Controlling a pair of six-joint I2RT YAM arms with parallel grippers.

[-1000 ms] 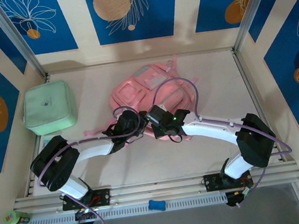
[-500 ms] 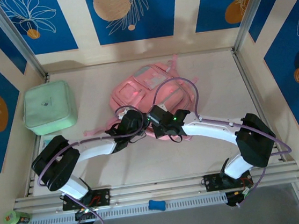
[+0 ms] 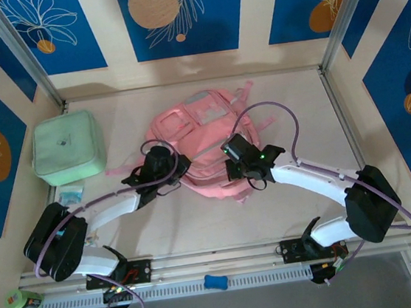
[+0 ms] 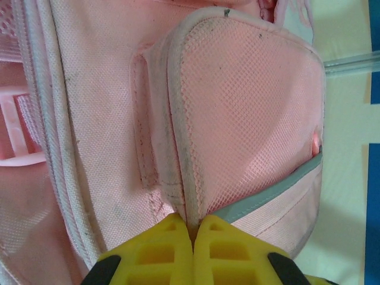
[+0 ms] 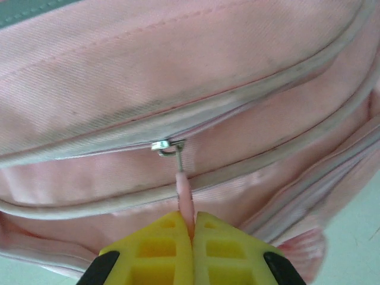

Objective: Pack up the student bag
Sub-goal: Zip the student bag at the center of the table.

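The student bag (image 3: 195,129), a soft pink backpack with grey-blue trim, lies in the middle of the table. My left gripper (image 3: 181,168) sits at its left side. In the left wrist view the left gripper (image 4: 193,228) is shut on the piped edge of the bag's mesh side pocket (image 4: 249,113). My right gripper (image 3: 228,160) rests on the bag's near right part. The right wrist view shows the right gripper (image 5: 193,224) shut on a pink zip pull (image 5: 185,190) that hangs from a metal slider (image 5: 161,145) on a closed zip.
A mint green square zip case (image 3: 67,147) lies at the left, with a small packet (image 3: 69,193) in front of it. Metal rails (image 3: 343,123) border the table. A green roll (image 3: 18,299) and a blue piece (image 3: 215,281) sit at the near edge.
The left gripper has shut on the pocket edge and moved left. The right gripper has moved right and back with the zip pull. The bag has shifted and spread a little.
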